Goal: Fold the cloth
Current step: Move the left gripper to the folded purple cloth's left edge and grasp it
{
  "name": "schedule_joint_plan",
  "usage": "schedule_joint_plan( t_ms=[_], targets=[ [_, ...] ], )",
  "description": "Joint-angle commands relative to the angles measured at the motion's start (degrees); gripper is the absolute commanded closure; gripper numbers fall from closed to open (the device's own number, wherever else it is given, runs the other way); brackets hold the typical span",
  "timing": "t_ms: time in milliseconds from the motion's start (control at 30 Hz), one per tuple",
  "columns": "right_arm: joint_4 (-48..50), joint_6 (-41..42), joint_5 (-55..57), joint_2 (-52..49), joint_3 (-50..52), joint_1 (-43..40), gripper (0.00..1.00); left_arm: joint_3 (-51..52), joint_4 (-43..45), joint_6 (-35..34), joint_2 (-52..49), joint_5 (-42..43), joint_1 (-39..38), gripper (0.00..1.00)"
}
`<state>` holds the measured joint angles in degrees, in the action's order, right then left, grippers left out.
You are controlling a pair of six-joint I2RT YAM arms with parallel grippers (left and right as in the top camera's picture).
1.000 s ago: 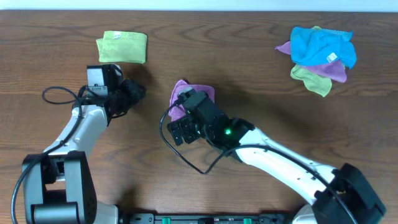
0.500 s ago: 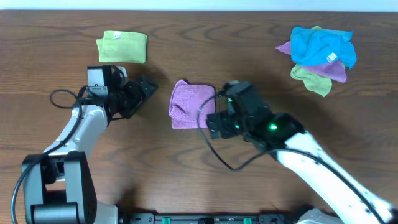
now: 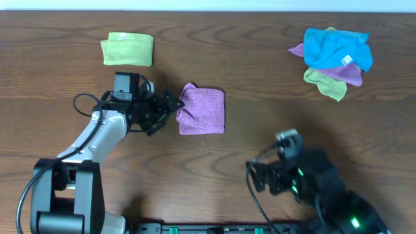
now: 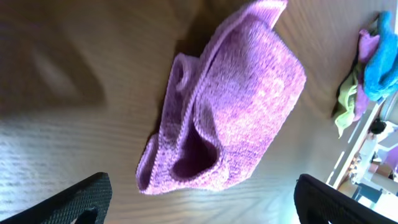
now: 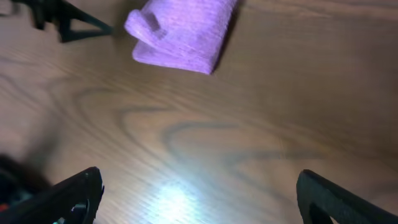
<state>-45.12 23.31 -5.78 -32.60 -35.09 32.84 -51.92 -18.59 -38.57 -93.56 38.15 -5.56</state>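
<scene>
A: Item: purple cloth (image 3: 202, 109), lying folded on the worktop, held by nothing. Changes?

B: Right fingers (image 5: 74, 193) — apart, withdrawn well clear of the cloth. Left fingers (image 4: 87, 196) — apart, moved up just beside its bunched left edge. Fold likely near done.

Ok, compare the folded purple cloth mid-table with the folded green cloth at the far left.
The folded purple cloth is near square; the folded green cloth is wider than deep. The purple one's left edge bulges in loose folds; the green one lies flat. The open left hand is at the purple one's edge; none is near the green one. Both lie folded on the wooden table.
</scene>
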Motion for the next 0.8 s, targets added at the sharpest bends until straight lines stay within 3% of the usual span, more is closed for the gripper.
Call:
schedule_joint_plan(
  t_ms=[0,233,567,767],
  targets=[
    [-2.03,4.42,-1.75,7.91,2.64,-0.7,0.01,2.12,-0.42,-1.64,1.05,-0.61,-0.09,0.05],
    [-9.68,8.09,-0.63,15.96,3.72,-0.68,0.01,7.34,4.44,-5.62,1.05,2.4,-0.31,0.05],
    [-9.99,10.12,-0.5,16.04,3.72,-0.68,0.01,17.49,20.06,-16.13,1.05,5.2,-0.48,0.05],
    [-9.99,10.1,-0.46,16.04,3.72,-0.68,0.01,18.99,22.69,-18.43,1.05,4.09,-1.73,0.05]
  ],
)
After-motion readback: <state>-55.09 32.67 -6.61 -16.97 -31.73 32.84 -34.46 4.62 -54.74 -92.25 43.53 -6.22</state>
